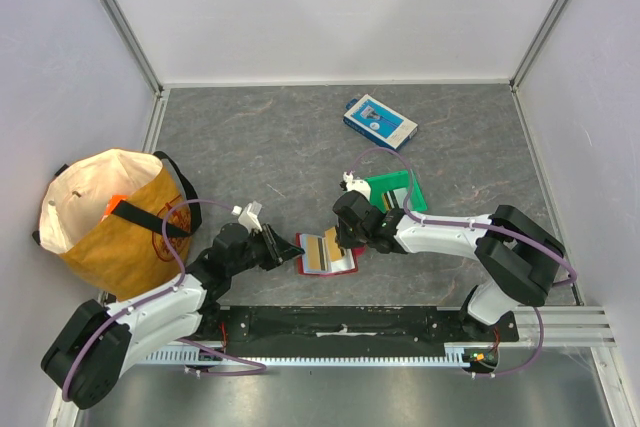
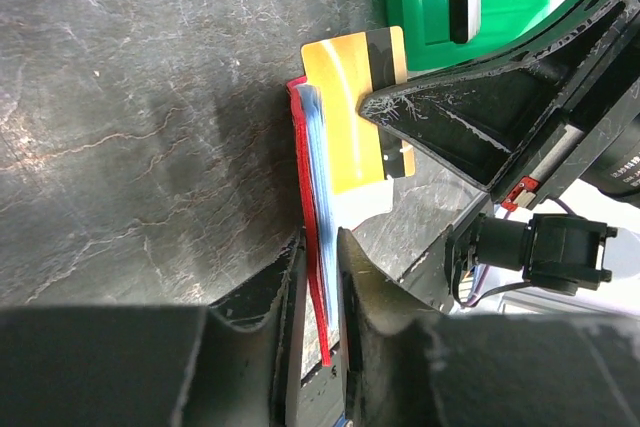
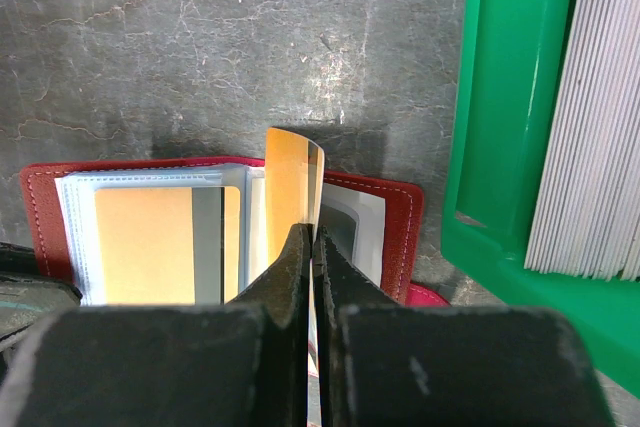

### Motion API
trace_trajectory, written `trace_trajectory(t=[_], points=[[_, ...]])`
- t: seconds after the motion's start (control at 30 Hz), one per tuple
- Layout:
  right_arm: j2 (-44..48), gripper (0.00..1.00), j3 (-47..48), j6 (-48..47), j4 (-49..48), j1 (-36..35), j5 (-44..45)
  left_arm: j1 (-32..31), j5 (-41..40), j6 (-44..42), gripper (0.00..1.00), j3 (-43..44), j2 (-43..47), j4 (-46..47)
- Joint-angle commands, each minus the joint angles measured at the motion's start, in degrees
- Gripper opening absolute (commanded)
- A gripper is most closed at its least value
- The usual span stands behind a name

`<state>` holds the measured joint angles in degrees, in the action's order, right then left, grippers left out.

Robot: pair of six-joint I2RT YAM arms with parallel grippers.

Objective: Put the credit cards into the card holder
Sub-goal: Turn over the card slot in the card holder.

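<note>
The red card holder (image 1: 345,265) lies open on the table between the arms. It also shows in the right wrist view (image 3: 402,209), with a tan-yellow card (image 3: 150,242) under a clear sleeve. My left gripper (image 1: 293,247) is closing on the holder's left edge; in the left wrist view the red cover (image 2: 312,247) sits between my fingers. My right gripper (image 1: 352,237) is shut on a second tan-yellow credit card (image 3: 290,172), held on edge over the holder's middle. That card also shows in the left wrist view (image 2: 350,97).
A green bin (image 1: 395,190) stands just behind the holder, with a stack of cards on edge (image 3: 600,127) inside it. A blue-and-white box (image 1: 380,120) lies further back. A tan cloth bag (image 1: 110,217) stands at the left wall.
</note>
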<state>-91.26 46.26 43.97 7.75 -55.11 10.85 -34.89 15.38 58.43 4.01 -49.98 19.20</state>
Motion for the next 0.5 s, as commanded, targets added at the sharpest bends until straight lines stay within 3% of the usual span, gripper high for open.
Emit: trace_trajectory(t=[0.0, 0.2, 0.47], points=[[-4.27, 0.0, -2.76, -1.95, 6.67, -0.35, 0.4, -0.17, 0.1, 1.07, 0.2, -0.23, 1.28, 0.4], [-3.83, 0.0, -2.58, -1.87, 6.75, -0.35, 0.4, -0.17, -1.4, 0.1, 0.02, 0.12, 3.92, -4.34], [3.97, 0.0, 0.84, -2.31, 5.7, -0.35, 0.22, -0.17, -3.77, -2.18, 0.02, 2.14, 6.03, -11.28]])
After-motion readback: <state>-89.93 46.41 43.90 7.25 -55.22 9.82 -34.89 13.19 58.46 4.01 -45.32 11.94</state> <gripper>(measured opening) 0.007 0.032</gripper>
